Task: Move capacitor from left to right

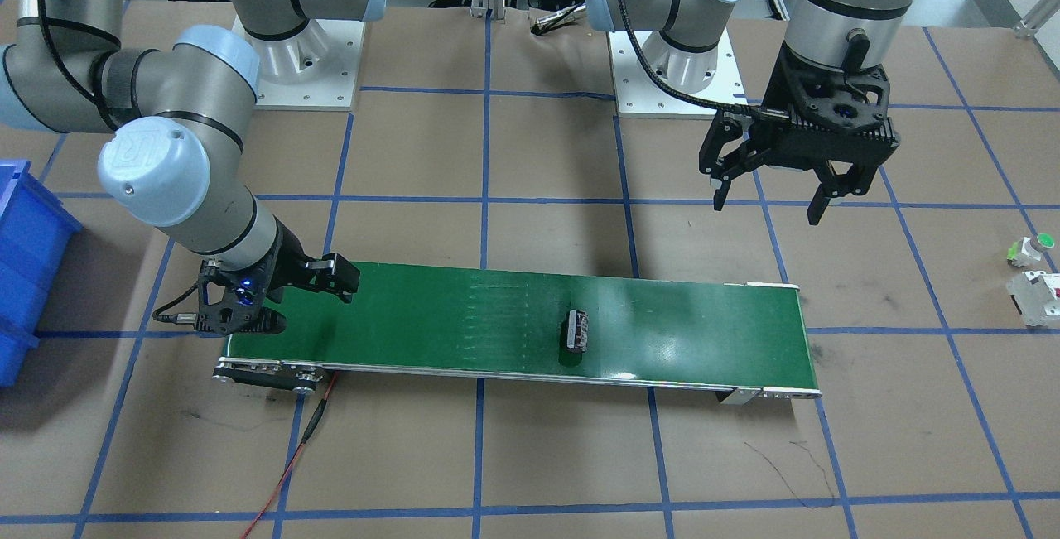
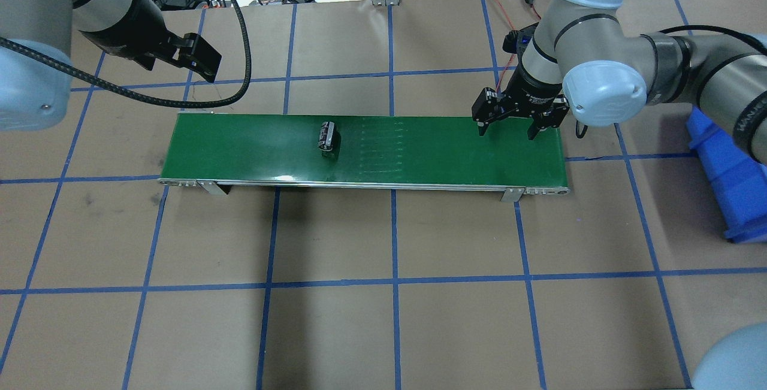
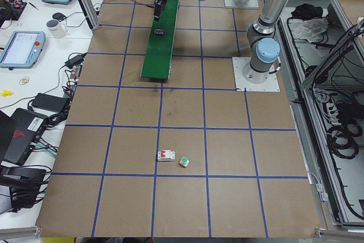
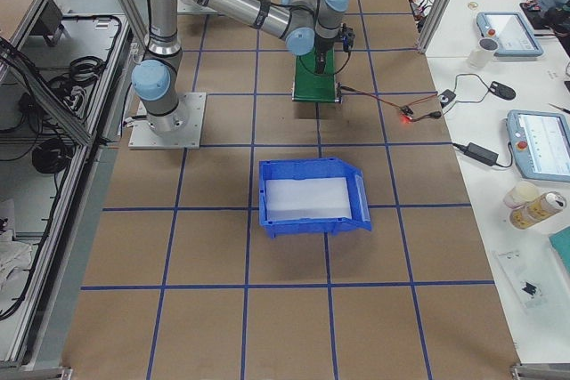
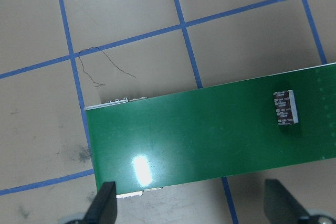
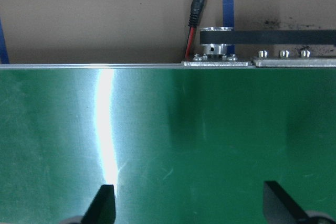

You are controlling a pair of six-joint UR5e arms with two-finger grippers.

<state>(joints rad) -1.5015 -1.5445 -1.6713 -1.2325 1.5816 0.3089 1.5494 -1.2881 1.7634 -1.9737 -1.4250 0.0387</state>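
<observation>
The capacitor [image 1: 577,330] is a stubby black cylinder with pale stripes, lying on its side on the green conveyor belt [image 1: 431,315], left of the belt's middle in the overhead view [image 2: 327,136]. It also shows in the left wrist view [image 5: 286,107]. My left gripper [image 1: 768,208] is open and empty, raised above the table beside the belt's long edge, near its left end [image 2: 198,60]. My right gripper [image 2: 507,133] is open and empty, low over the belt's right end [image 1: 302,299]. The right wrist view shows only bare belt [image 6: 210,140] between its fingers.
A blue bin [image 2: 731,180] stands on the table to the right of the belt. A white boxy component with red marks [image 1: 1035,297] and a small white piece with a green cap [image 1: 1031,249] lie far to the left. A red wire [image 1: 290,464] trails from the belt's right end.
</observation>
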